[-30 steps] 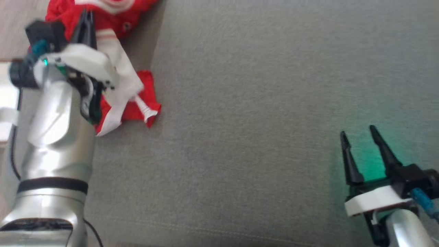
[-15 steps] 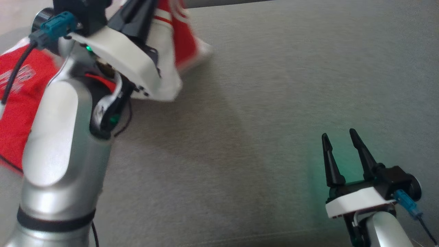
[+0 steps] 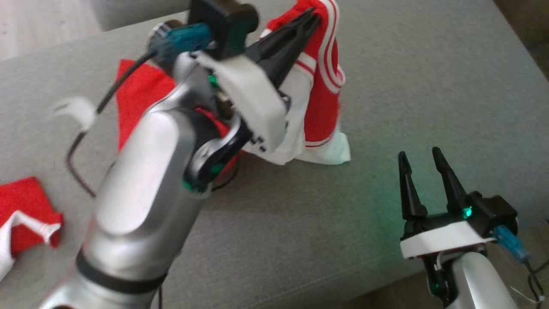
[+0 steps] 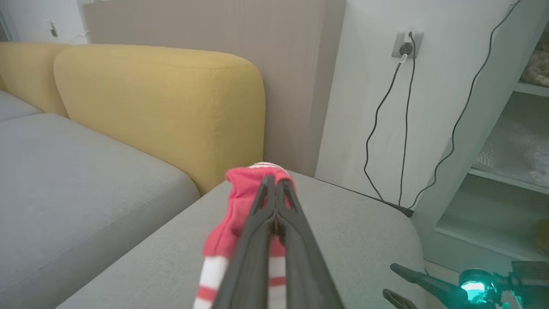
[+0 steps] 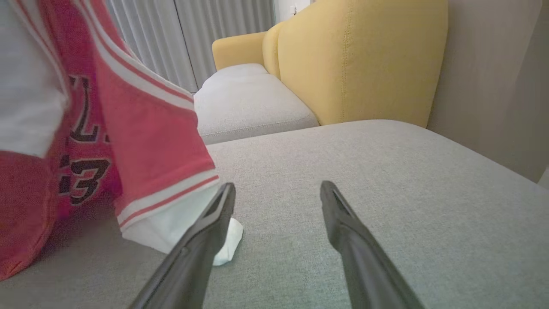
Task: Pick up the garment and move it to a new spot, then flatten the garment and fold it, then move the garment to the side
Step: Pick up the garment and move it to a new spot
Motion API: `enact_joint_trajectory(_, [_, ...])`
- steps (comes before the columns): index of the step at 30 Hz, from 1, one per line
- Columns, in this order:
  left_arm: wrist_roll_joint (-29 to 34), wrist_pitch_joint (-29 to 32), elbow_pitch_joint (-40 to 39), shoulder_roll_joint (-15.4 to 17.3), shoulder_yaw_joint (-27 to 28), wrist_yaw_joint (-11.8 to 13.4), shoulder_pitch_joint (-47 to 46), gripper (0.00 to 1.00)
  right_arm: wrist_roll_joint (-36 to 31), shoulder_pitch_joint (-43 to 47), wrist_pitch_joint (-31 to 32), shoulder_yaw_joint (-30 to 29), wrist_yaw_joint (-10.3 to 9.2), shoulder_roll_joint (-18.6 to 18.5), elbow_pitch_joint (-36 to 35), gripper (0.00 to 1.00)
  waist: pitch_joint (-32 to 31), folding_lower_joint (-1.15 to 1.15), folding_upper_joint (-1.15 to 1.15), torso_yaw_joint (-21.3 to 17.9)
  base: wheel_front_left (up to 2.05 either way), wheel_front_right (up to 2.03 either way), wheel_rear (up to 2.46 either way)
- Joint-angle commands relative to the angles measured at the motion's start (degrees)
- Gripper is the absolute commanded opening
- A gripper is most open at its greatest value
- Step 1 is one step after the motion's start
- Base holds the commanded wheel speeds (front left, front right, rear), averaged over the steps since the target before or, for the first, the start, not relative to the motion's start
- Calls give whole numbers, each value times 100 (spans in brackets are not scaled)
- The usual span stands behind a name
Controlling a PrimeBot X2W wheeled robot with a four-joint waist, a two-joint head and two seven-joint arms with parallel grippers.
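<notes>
Jaws clenched on a fold of red fabric, our left gripper [image 3: 314, 17] holds the garment [image 3: 324, 98] up off the grey sofa cushion [image 3: 429, 86], the pinched bunch sitting right at its fingertips. From that grip the red jersey with white stripes hangs down beneath the gripper, and its white lower hem touches the cushion.

In the left wrist view we see the two dark fingers pressed together, the red fabric humped over their tips and a striped edge falling away below them.

Our right gripper [image 3: 419, 153] sits low at the near right of the head view, jaws spread wide and grasping nothing. The garment's hem lies near it, up and to its left, apart from the fingertips.

In the right wrist view the jersey hangs to the left of the spread fingers, dark lettering and numerals showing on the red. Its white corner rests on the cushion just beside the left-hand finger; we cannot tell whether the two touch.

More red cloth [image 3: 137, 90] lies on the cushion behind the left arm, and a red-and-white piece [image 3: 25, 210] lies at the lower left; we cannot tell whether they join the held part. The yellow backrest [image 4: 163, 107] rises beyond the cushion.
</notes>
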Motion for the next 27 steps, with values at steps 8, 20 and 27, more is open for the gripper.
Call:
enact_joint_trajectory(8, [-785, -1286, 1375, -37, -829, 754, -717, 28, 272, -330, -16, 346, -4, -12, -214, 100, 239, 0, 0, -434, 0, 0, 0])
enact_joint_trajectory(20, [-1879, -3471, 2931, -39, -2440, 1577, -838, 100, 199, -175, -16, 198, -4, -12, -134, 100, 74, 0, 0, -355, 0, 0, 0])
enact_joint_trajectory(27, [-1591, -3904, 2703, 315, -2043, 2066, -193, 100, 5, 9, -16, -73, -4, -12, -216, 100, -157, 0, 0, -14, 0, 0, 0])
